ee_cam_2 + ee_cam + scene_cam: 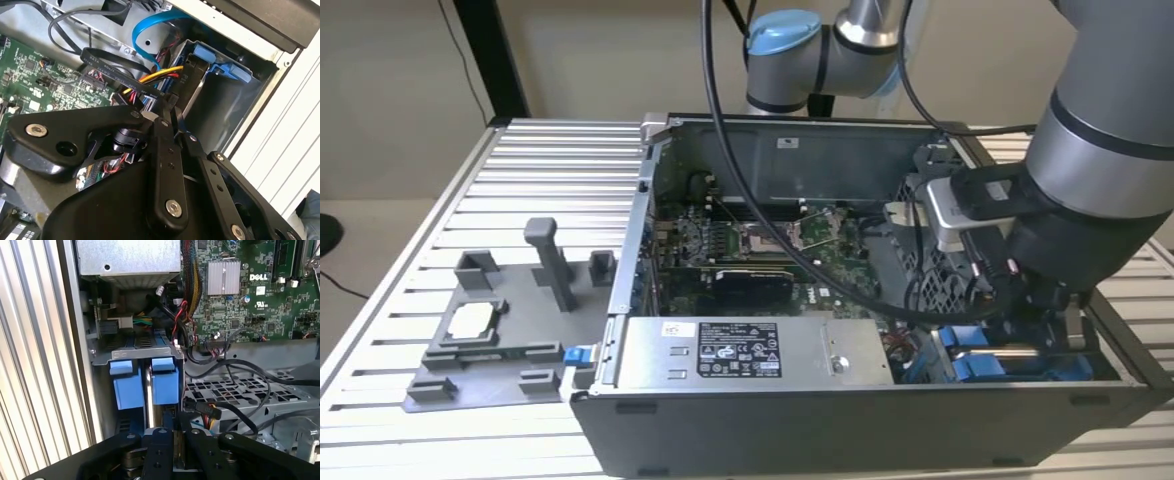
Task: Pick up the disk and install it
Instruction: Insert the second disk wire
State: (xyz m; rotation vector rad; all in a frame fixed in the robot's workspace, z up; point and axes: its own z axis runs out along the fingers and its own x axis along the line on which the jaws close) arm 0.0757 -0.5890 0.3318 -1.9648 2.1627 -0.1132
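Gripper (172, 432) is seen low in the open computer case (854, 420), fingers narrowed edge-on around the disk (162, 415), which is seated upright in the drive bay between blue bracket tabs (165, 380). Case is set on a slatted metal table (520, 180); beige wall (387, 80) is seen behind.

A lab bench: robot arm (1101, 150), slatted aluminium table (520, 170).

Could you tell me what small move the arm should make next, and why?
Probably a gentle push straight into the bay: the disk already stands in its slot, the gripper is right at its edge, and its blue tabs protrude past the frame.
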